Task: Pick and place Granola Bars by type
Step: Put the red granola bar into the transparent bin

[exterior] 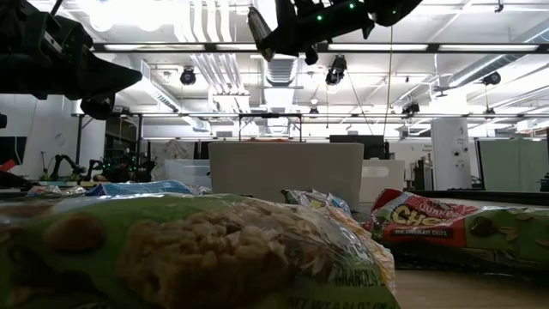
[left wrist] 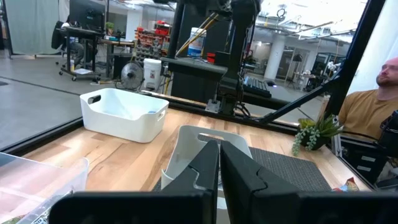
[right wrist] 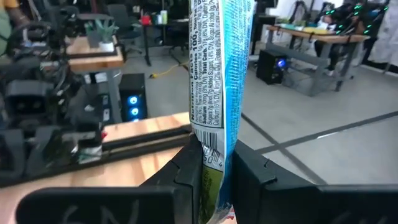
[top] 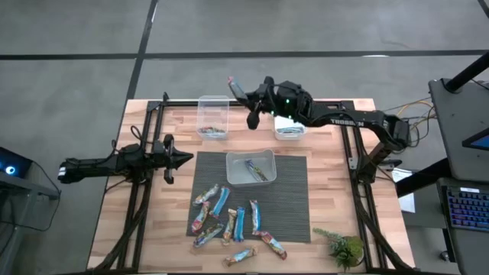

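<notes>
My right gripper (top: 247, 96) is raised above the table's far edge, between the two far tubs, and is shut on a granola bar in a blue and white wrapper (top: 235, 85). The bar also shows in the right wrist view (right wrist: 217, 74) and in the low view (exterior: 257, 21). Several more bars, blue and multicoloured (top: 229, 221), lie flat on the dark mat (top: 294, 206) near the front. My left gripper (top: 182, 159) is shut and empty over the table's left side, left of the mat. My right gripper pinches the bar's lower end (right wrist: 211, 163) between its two fingers (right wrist: 186, 171), across the flat faces of the wrapper. The bar runs along the fingers and sticks out past their tips. It is lifted clear of the table and the tubs.
A clear tub (top: 213, 114) with a bar inside stands far left. A second tub (top: 290, 130) lies under my right arm. A third tub (top: 250, 168) sits at the mat's far end. A small green plant (top: 344, 246) stands at the near right corner. A person sits beyond the table's near right corner.
</notes>
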